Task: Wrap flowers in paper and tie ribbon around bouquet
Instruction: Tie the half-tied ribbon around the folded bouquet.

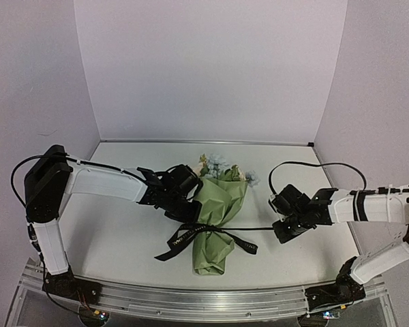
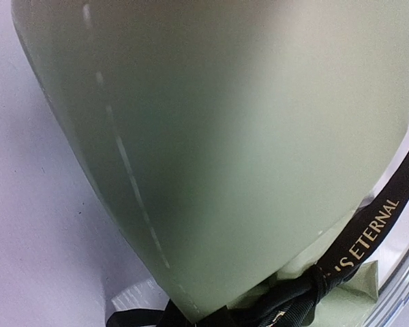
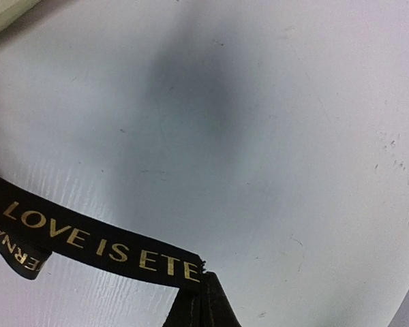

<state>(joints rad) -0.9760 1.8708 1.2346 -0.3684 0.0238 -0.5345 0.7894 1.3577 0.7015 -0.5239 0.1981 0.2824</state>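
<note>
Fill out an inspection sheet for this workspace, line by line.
Surface: white table, lightly scuffed.
Job's things: bouquet lying flat, blooms toward the back wall; ribbon knotted round its middle.
Clutter: nothing seen.
Grippers: left gripper shut beside the knot; right gripper shut on a taut ribbon end.
Cables: black cable loops above the right arm.
Surroundings: pale walls on three sides; metal rail at the near edge.

You can read gold capitals on the black ribbon (image 2: 368,231). In the left wrist view one strand says "IS ETERNAL", and at the right edge it goes on with "LOVE I". In the right wrist view the ribbon (image 3: 102,245) reads "LOVE IS ETE", with "ERNA" on a fold at the left. From above the lettering is too small to read.
</note>
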